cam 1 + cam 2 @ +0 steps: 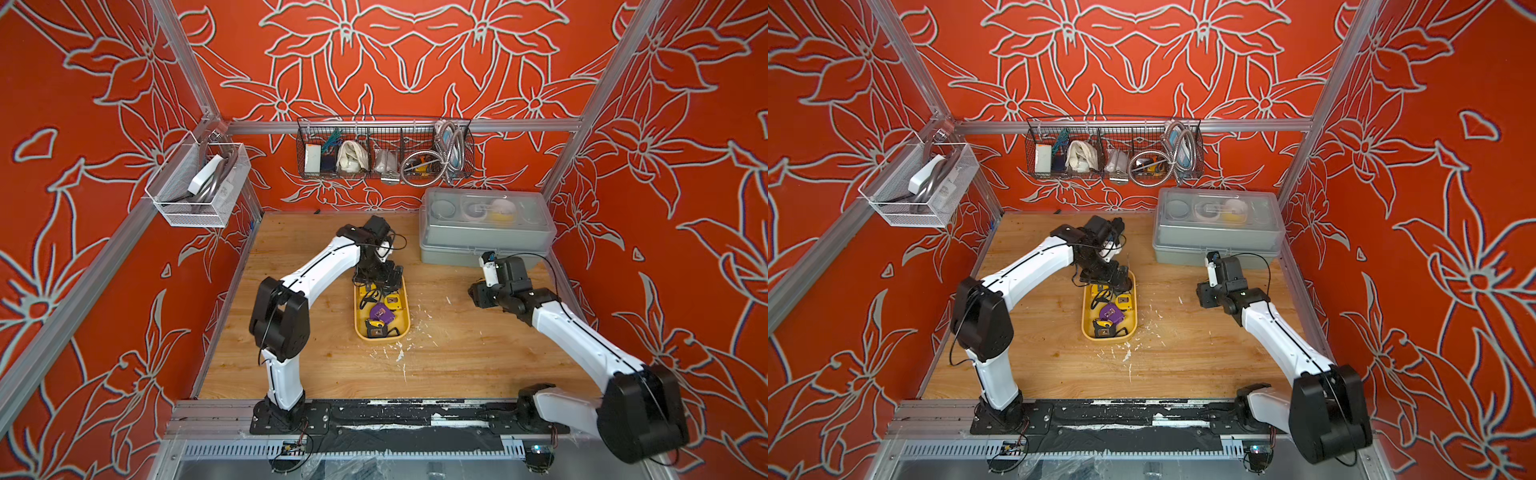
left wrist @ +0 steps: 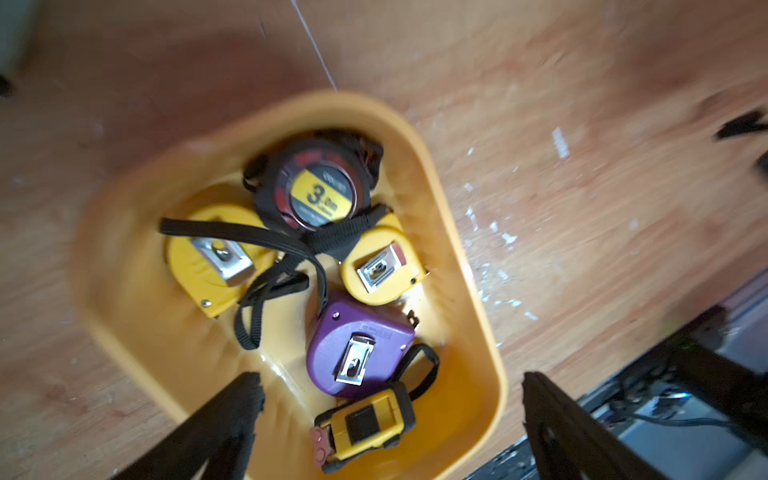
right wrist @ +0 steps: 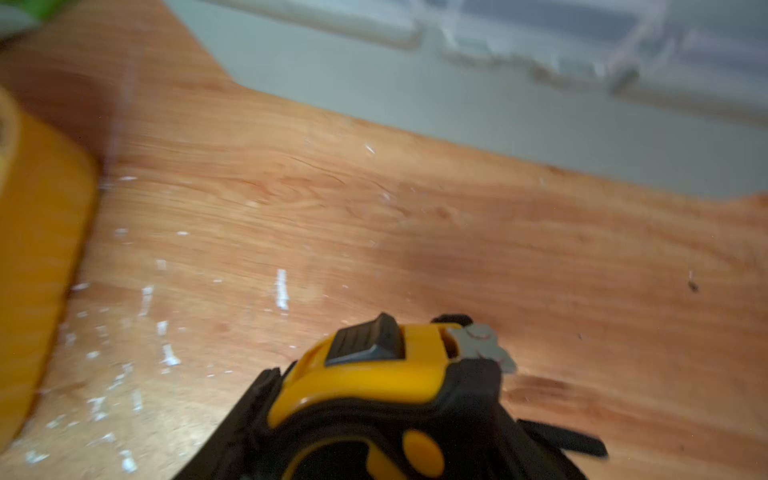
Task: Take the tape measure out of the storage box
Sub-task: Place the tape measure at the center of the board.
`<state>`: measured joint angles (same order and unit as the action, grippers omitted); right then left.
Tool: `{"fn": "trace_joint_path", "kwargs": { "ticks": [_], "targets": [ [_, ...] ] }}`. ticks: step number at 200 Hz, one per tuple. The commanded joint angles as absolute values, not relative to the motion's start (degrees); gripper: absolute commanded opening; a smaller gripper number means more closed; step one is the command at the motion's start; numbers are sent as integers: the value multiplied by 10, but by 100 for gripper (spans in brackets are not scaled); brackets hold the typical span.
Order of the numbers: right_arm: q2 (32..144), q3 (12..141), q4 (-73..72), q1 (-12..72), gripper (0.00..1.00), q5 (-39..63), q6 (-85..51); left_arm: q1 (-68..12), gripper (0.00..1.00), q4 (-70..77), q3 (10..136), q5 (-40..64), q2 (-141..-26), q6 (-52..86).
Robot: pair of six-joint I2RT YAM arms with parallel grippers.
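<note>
Already clear of the storage box [image 1: 380, 340], a yellow-and-black tape measure [image 3: 386, 386] sits clamped in the right hand [image 1: 478, 296].
That hand hangs over the desk [image 1: 457, 353], apart from the box; the left hand [image 2: 390, 388] gapes wide, empty, above other tape measures [image 2: 360, 345] inside it.

From above, the left hand [image 1: 379, 284] covers the far end of the storage box [image 1: 380, 340]. The right wrist view cuts off much of the yellow-and-black tape measure [image 3: 374, 382], and the grey case [image 3: 457, 104] behind it is smeared.
</note>
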<state>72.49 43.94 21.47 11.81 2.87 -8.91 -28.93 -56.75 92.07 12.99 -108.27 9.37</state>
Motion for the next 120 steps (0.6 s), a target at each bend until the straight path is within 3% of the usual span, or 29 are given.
{"fn": "trace_joint_path", "kwargs": {
  "ticks": [1,120],
  "targets": [
    [767,463,244,73,43,50,-123,-305,99,-597,901,83,-1084,72],
    [906,504,263,45,51,56,-135,-341,99,-552,813,95,-1105,35]
  ]
}}
